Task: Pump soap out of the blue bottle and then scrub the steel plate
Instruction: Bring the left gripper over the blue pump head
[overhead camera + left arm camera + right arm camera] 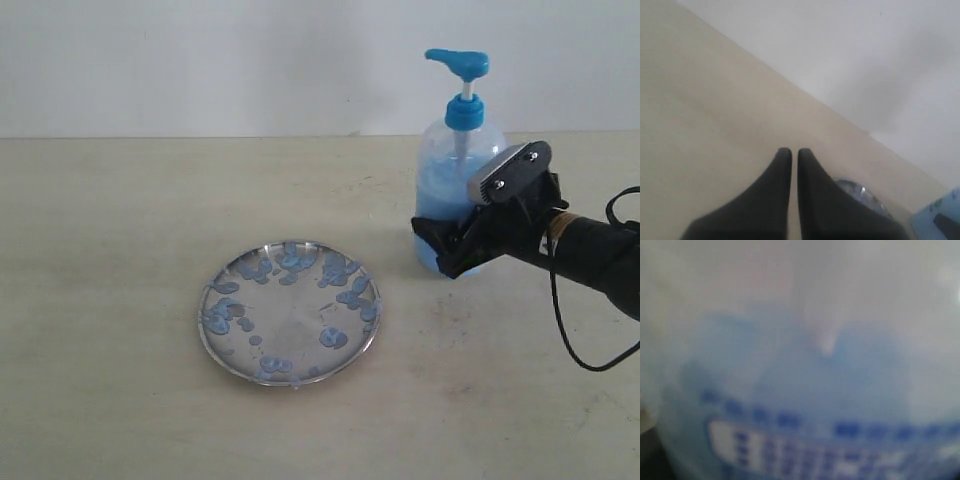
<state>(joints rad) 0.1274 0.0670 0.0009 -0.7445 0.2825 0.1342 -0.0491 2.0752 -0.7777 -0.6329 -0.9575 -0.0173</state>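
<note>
The blue bottle [447, 165] stands upright on the table [120, 250] in the upper right of the exterior view. Its pump head [458, 63] is up and nothing touches it. The right gripper [452, 243] comes in from the right edge, low and level, and its black jaws appear to be clamped around the lower part of the bottle's body. The likely reason for gripping so low is to steady the bottle, so that a press on the pump does not tip or slide it.

The right wrist view is filled by the bottle [800, 390], blurred because it is so close.

The steel plate [290, 325] lies flat at centre frame, down and to the left of the bottle and apart from it. Its spout points toward the left of the frame, but not over the plate. Soap [345, 295] dots the plate in pale blue blobs, mostly near the rim.

The left gripper [794, 155] has its jaws closed on nothing and is held above the table. The plate's edge [860, 192] lies beyond it.
</note>
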